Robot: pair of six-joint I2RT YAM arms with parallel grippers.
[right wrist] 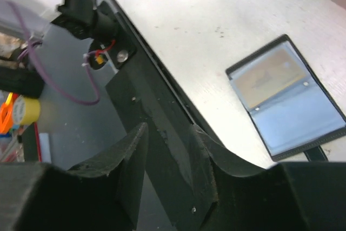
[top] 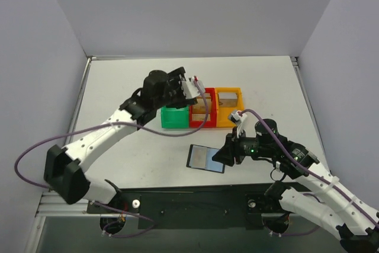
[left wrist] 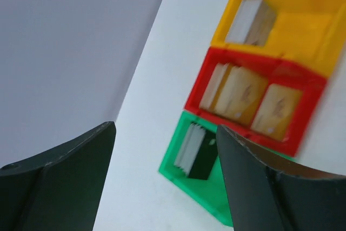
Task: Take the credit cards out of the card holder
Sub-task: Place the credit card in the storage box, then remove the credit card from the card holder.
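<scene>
Card holder (top: 206,159) lay open and flat on the worktop (top: 130,87), low in the centre of the overhead view and well apart from the green bin (top: 173,118), red bin (top: 201,111) and orange bin (top: 230,105) lined up above it. Right hand (top: 228,153) hung well above its right part, fingers partly apart and gripping nothing. Up over the bins, left hand (left wrist: 165,128) hung with its fingers spread wide and nothing between them. From the right wrist, a tan card (right wrist: 267,77) showed behind the upper clear panel; whether the lower panel held one, I could not tell. That case looked thin, light and floppy, with slick pockets, so it would likely skate across the worktop if tugged. The card looked stiff but very thin, hard to pinch flat. Best bet was to pin the case by its black edge or its tab (right wrist: 318,153) and take the card at its exposed edge by the pocket mouth.
</scene>
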